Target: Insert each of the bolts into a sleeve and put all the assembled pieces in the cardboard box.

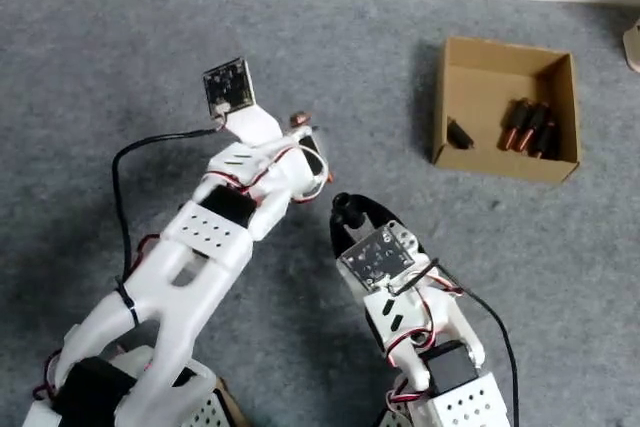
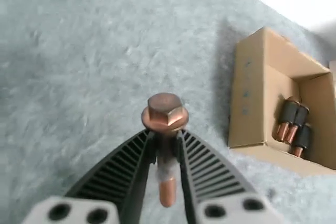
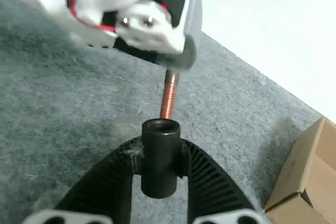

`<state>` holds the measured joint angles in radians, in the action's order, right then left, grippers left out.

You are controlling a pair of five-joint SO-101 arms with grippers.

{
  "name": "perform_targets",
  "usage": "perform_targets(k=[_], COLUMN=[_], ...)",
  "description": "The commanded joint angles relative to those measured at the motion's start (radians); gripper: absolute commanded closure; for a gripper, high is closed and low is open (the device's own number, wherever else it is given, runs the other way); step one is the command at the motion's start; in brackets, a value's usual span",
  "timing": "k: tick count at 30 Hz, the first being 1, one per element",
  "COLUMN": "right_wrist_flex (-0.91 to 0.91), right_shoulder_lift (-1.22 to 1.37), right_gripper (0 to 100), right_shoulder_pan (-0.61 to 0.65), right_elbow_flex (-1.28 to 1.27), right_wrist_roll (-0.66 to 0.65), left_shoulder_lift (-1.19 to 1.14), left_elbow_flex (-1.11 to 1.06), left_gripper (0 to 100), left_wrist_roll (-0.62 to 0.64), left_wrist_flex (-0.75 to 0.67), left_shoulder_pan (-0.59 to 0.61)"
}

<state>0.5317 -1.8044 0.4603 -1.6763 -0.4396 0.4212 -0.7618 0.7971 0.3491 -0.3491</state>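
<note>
My left gripper [image 2: 164, 136] is shut on a copper bolt [image 2: 165, 113] just below its hexagonal head; the threaded shank runs back between the fingers. My right gripper [image 3: 160, 149] is shut on an upright black sleeve [image 3: 159, 161]. In the right wrist view the bolt [image 3: 169, 99] hangs from the left gripper with its tip right above the sleeve's open mouth. In the high view the left gripper [image 1: 308, 142] and the right gripper [image 1: 345, 212] meet mid-table. The cardboard box [image 1: 490, 67] at the far right holds several assembled pieces [image 1: 528, 127].
A small black part [image 1: 458, 134] lies apart from the pieces in the box's left side. Grey carpet covers the table around both arms. The box [image 2: 247, 93] stands to the right of the grippers, and its corner [image 3: 307, 182] is in the right wrist view.
</note>
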Motion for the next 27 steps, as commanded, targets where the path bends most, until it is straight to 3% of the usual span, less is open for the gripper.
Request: perform_targets(k=[1,10,20,27], right_wrist_flex=[0.002,0.005,0.007,0.007], right_shoulder_lift=[-0.021,-0.018,-0.016,-0.016], right_gripper=[99.4,99.4,99.4,99.3], right_shoulder_pan=[0.010,0.012,0.010,0.008], right_elbow_flex=[-0.116,-0.116,-0.116,-0.117], right_wrist_roll=[-0.015,-0.017,-0.017,-0.017], left_shoulder_lift=[0.139,0.456,0.490,0.492], left_elbow_flex=[-0.010,-0.157,-0.234,-0.232], left_gripper=[99,99,99,99], left_wrist_roll=[-0.031,-0.028,0.023,0.031], left_wrist_flex=[-0.034,-0.032,-0.029,0.040], left_shoulder_pan=[-0.013,-0.013,-0.119,-0.116])
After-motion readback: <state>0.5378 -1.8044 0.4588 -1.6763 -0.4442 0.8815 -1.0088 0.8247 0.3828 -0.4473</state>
